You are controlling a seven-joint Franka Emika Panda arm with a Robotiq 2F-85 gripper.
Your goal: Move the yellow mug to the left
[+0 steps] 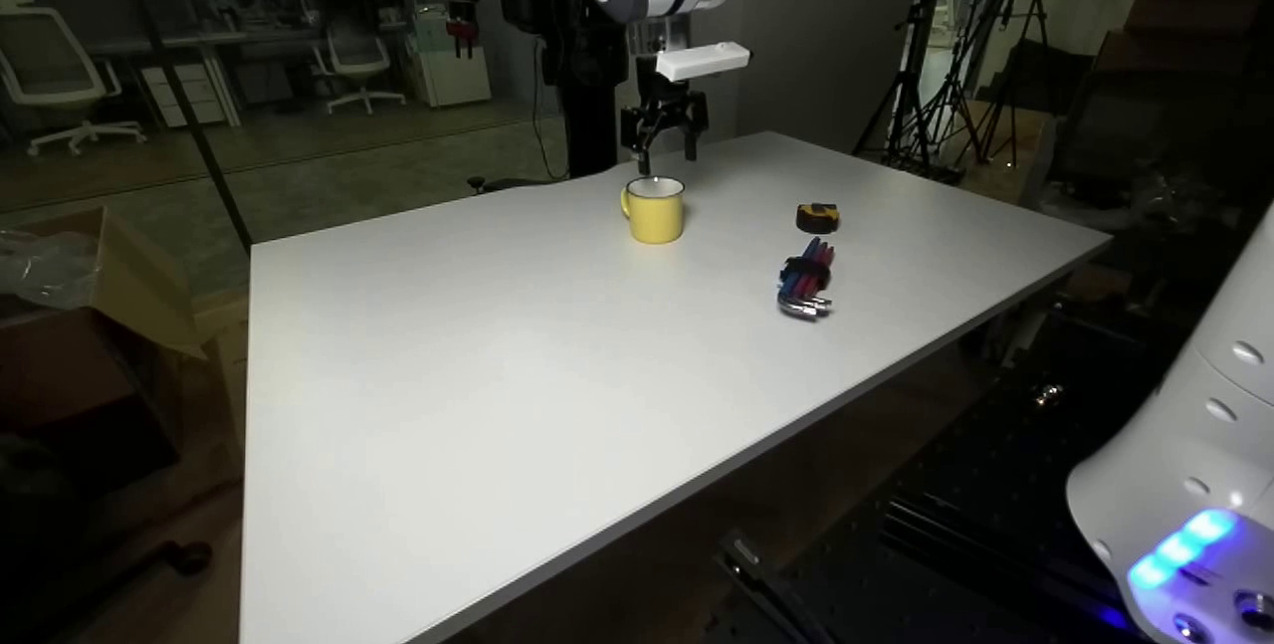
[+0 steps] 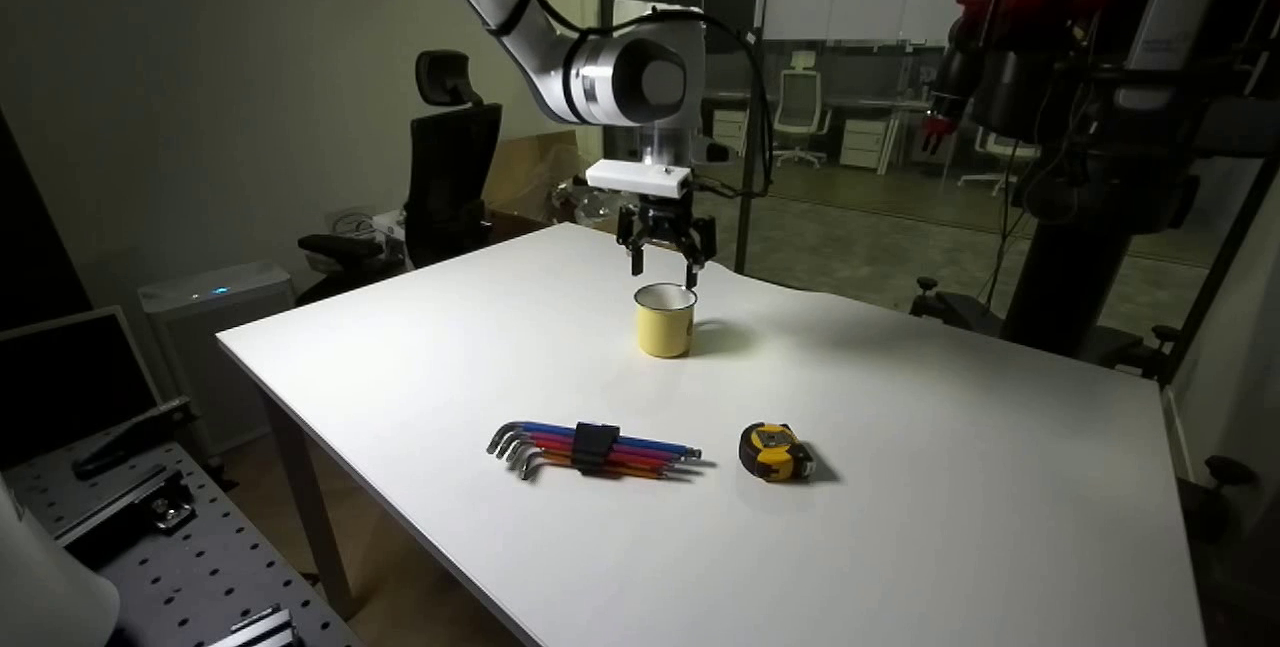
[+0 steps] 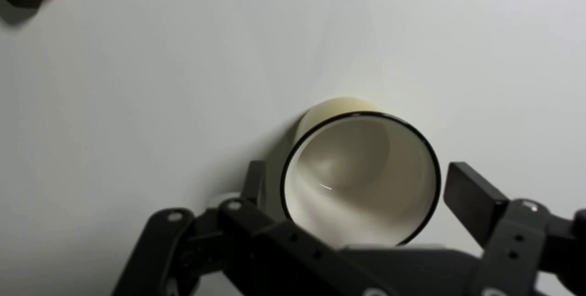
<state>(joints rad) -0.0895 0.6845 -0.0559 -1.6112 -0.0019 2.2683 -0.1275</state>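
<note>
End effector [image 2: 664, 273], spread wide, empty, hangs above the yellow mug [image 2: 664, 331]; I would pinch its probably stiff sides.

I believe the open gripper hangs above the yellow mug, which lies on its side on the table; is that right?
Not quite: the yellow mug stands upright on the table, as both exterior views show. The open gripper does hang above it.
</note>
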